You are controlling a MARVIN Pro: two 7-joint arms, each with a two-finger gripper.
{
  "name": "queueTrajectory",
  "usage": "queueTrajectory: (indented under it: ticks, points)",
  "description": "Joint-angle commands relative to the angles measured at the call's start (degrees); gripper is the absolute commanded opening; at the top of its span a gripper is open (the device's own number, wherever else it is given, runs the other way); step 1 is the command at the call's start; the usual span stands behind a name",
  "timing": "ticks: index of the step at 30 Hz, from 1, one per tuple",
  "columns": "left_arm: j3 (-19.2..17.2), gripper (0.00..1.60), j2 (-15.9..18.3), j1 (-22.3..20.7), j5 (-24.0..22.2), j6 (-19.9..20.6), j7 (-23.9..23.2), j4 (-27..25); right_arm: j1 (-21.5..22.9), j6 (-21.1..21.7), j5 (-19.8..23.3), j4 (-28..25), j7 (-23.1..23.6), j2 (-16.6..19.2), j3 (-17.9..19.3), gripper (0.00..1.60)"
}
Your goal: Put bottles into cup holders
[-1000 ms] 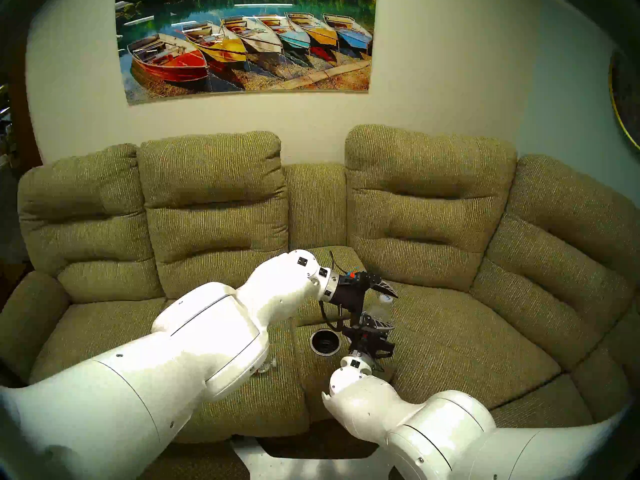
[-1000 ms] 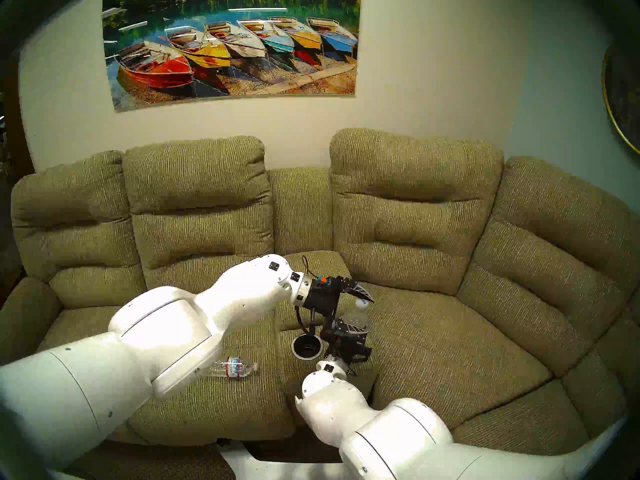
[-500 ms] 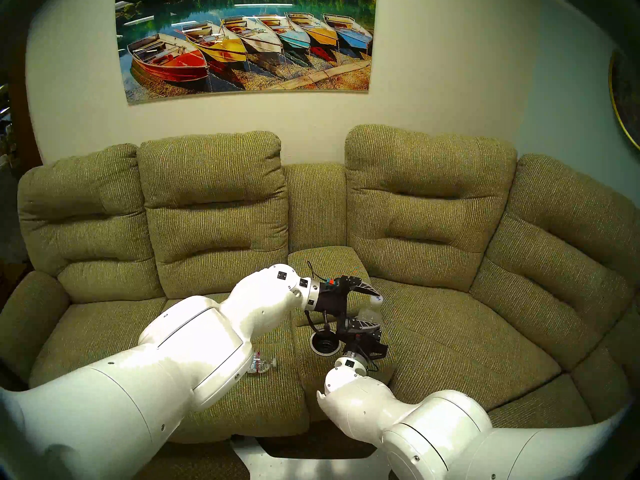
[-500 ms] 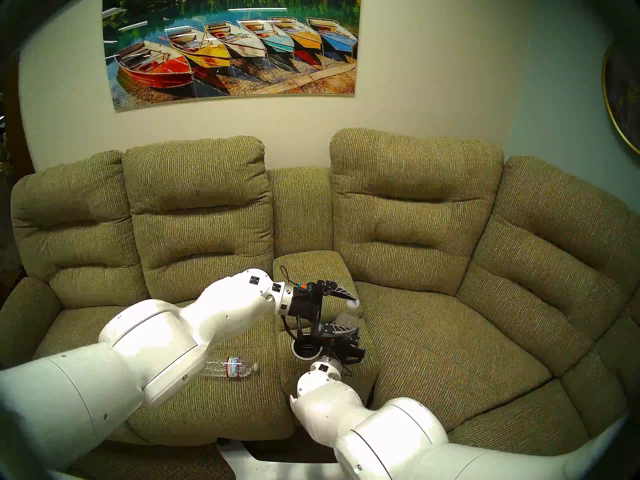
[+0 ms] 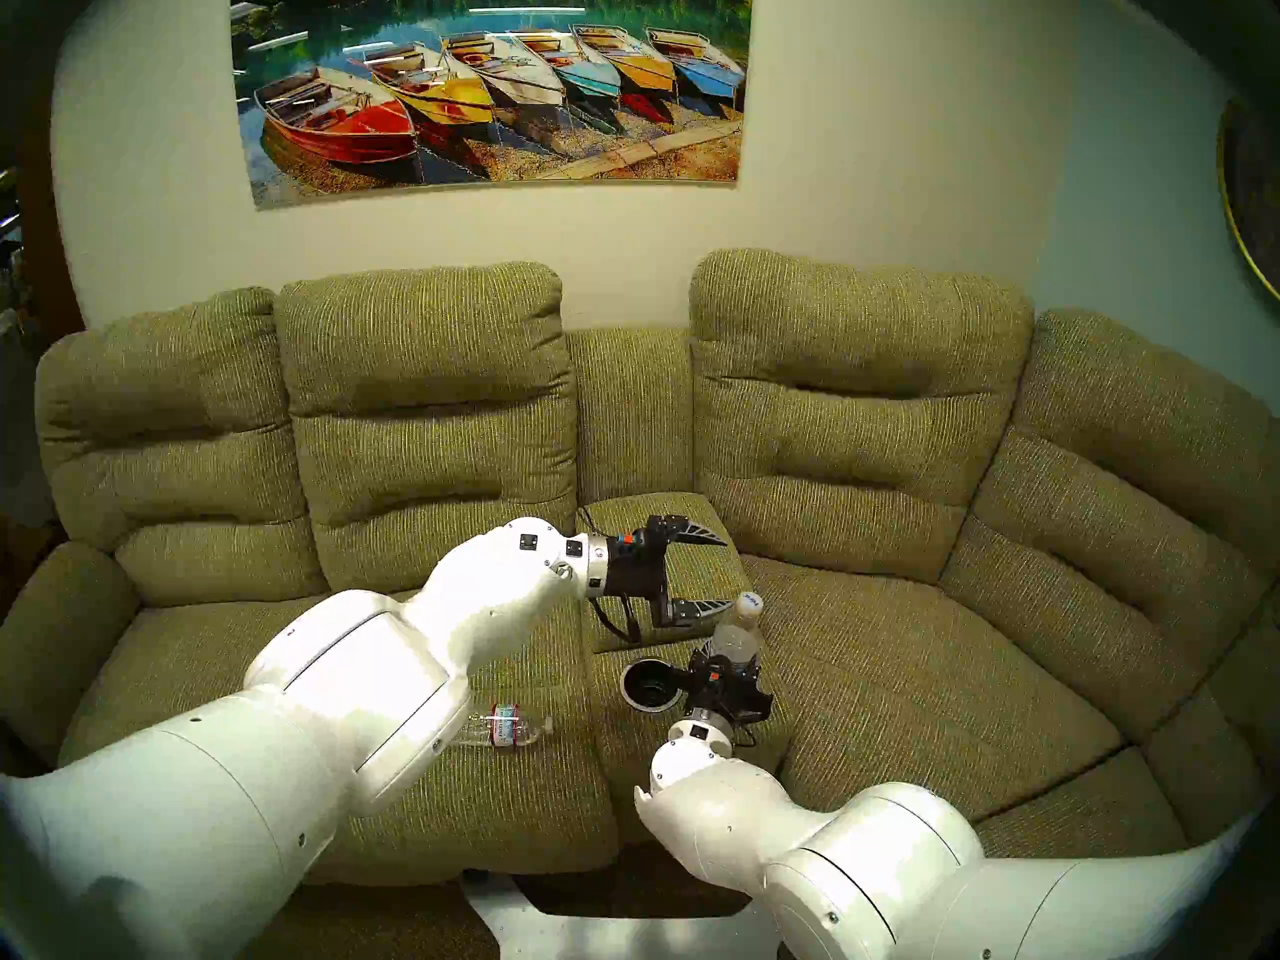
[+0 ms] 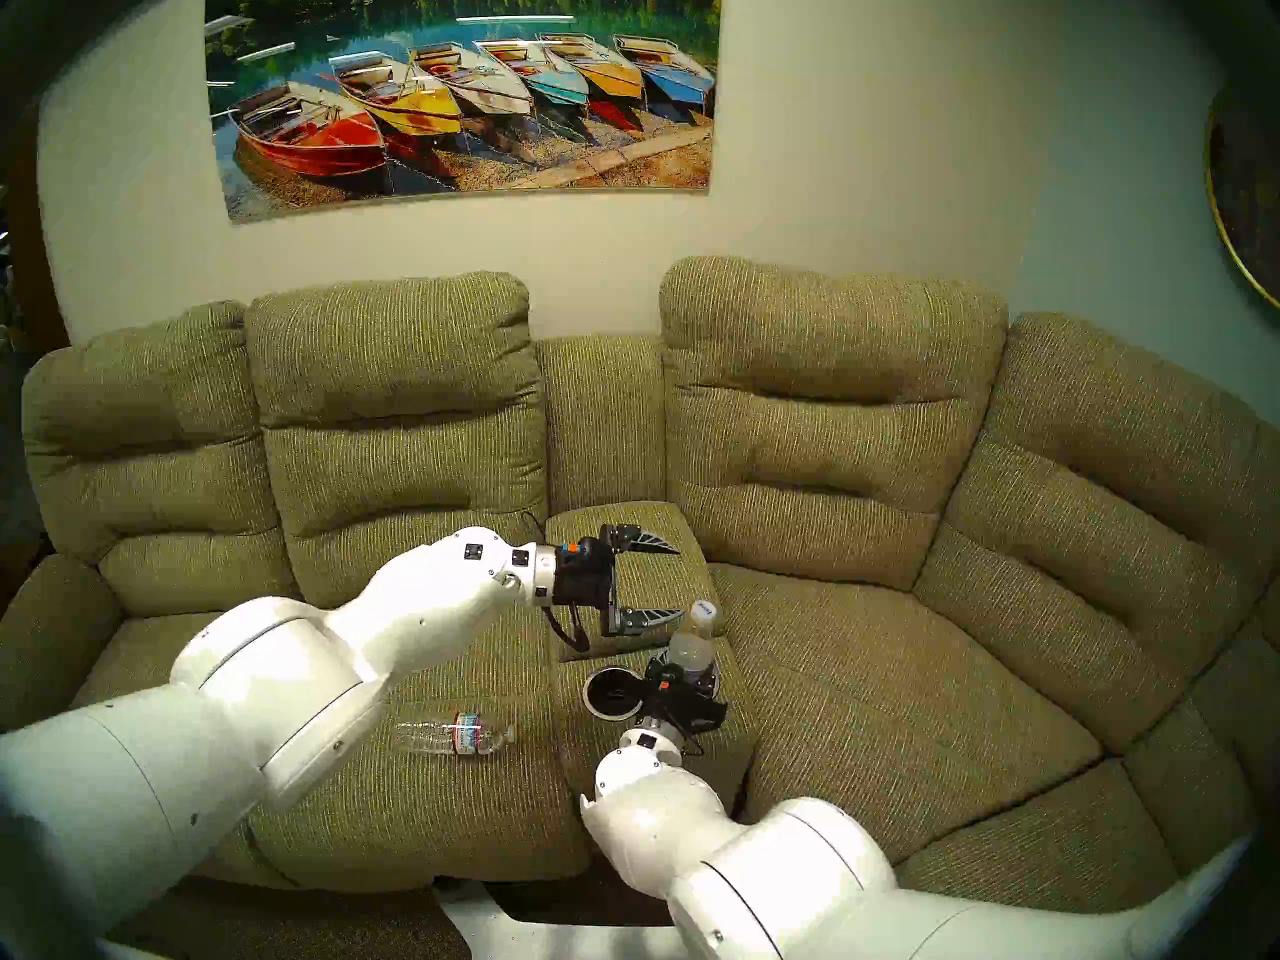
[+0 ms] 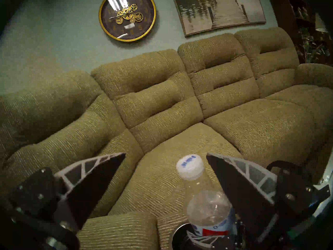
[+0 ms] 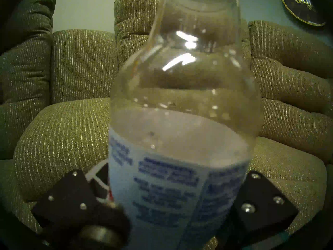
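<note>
A clear bottle with a white cap and pale blue-white label (image 5: 735,638) stands upright at the right side of the sofa's centre console. My right gripper (image 5: 727,664) is shut on its lower body; the label fills the right wrist view (image 8: 180,172). Its base is hidden, with a silver rim (image 7: 177,230) beside it. The left cup holder (image 5: 647,685) is empty, with a silver rim and black inside. My left gripper (image 5: 727,572) is open and empty, just left of the cap (image 7: 190,166). A second bottle with a red-white-blue label (image 5: 509,726) lies on the left seat cushion.
The green fabric console (image 5: 651,522) sits between two seat cushions, with tall backrests behind. My left forearm (image 5: 360,695) hangs over the left seat next to the lying bottle. A clock (image 7: 127,16) and pictures hang on the walls.
My left gripper has pulled back to the left, away from the bottle's top. My right gripper has brought the bottle from tilted to upright and lower onto the console. The lying bottle is uncovered.
</note>
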Motion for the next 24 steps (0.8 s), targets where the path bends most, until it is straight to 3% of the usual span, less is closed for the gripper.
queueTrajectory:
  ticks: [1, 16, 24]
  points:
    - [-0.2, 1.6, 1.7, 2.7, -0.8, -0.4, -2.3, -0.9, 1.2, -0.4, 0.0, -0.5, 0.6, 0.0, 0.0, 0.0]
    - [-0.2, 1.6, 5.8, 6.8, -0.6, -0.6, -0.9, -1.3, 3.0, 0.2, 0.9, -0.6, 2.5, 1.4, 0.6, 0.0]
    - [-0.2, 1.6, 6.0, 8.7, -0.8, -0.9, -1.0, -2.5, 3.5, 0.4, 1.3, -0.6, 3.4, 1.5, 0.9, 0.0]
